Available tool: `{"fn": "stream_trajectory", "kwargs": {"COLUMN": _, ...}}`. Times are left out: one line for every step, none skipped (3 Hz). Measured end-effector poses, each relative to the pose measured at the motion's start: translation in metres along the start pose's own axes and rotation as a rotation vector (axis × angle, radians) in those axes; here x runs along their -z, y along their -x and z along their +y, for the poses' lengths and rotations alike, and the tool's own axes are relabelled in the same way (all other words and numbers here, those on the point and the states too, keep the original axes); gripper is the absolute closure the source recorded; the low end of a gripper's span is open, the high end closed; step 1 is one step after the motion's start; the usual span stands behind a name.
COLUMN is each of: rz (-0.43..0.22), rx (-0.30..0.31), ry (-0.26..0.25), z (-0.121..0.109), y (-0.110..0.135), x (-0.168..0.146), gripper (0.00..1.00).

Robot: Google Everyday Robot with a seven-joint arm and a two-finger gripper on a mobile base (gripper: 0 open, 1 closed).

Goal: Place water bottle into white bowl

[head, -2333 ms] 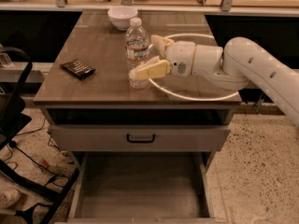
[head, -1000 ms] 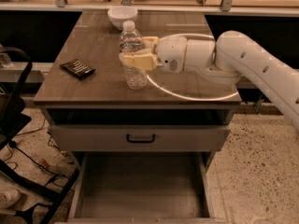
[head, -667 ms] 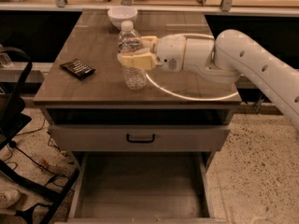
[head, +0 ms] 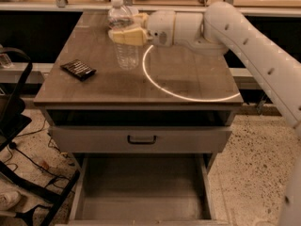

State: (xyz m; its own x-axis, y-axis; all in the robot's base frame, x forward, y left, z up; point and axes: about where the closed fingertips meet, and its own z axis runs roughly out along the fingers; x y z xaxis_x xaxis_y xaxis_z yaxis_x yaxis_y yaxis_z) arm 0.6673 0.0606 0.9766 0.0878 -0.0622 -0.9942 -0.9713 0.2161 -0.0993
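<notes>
The water bottle (head: pixel 124 41) is clear with a white cap and stands upright near the back of the wooden table (head: pixel 188 55). My gripper (head: pixel 127 28) reaches in from the right and is shut on the bottle's upper body, one tan finger (head: pixel 128 35) in front of it and one behind. The bottle's base sits above the tabletop, apparently lifted. The white bowl is hidden behind the bottle and gripper at the table's back edge.
A flat black packet (head: pixel 78 69) lies at the table's left front. A bright ring of light (head: pixel 188 95) marks the tabletop at right. Below are a closed drawer (head: pixel 141 139) and an open bottom drawer (head: pixel 141 192). A black frame (head: pixel 14 126) and cables stand at left.
My gripper closed on the bottle, which stood near the table's front edge. Bottle and gripper have since moved up and back towards the bowl, which they now cover.
</notes>
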Motion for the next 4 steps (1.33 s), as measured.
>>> {"fn": "stream_trajectory", "kwargs": {"rz": 0.07, "rx": -0.004, "ry": -0.116, "z": -0.069, "y": 0.037, "x": -0.046, "gripper": 1.0}}
{"fn": "stream_trajectory", "kwargs": {"rz": 0.138, "rx": -0.039, "ry": -0.224, "z": -0.115, "y": 0.042, "x": -0.075, "gripper": 1.0}}
{"fn": "stream_trajectory", "kwargs": {"rz": 0.172, "rx": -0.172, "ry": -0.383, "z": -0.164, "y": 0.026, "x": -0.078, "gripper": 1.0}}
{"fn": "stream_trajectory", "kwargs": {"rz": 0.172, "rx": -0.172, "ry": -0.383, "z": -0.164, "y": 0.026, "x": -0.078, "gripper": 1.0}}
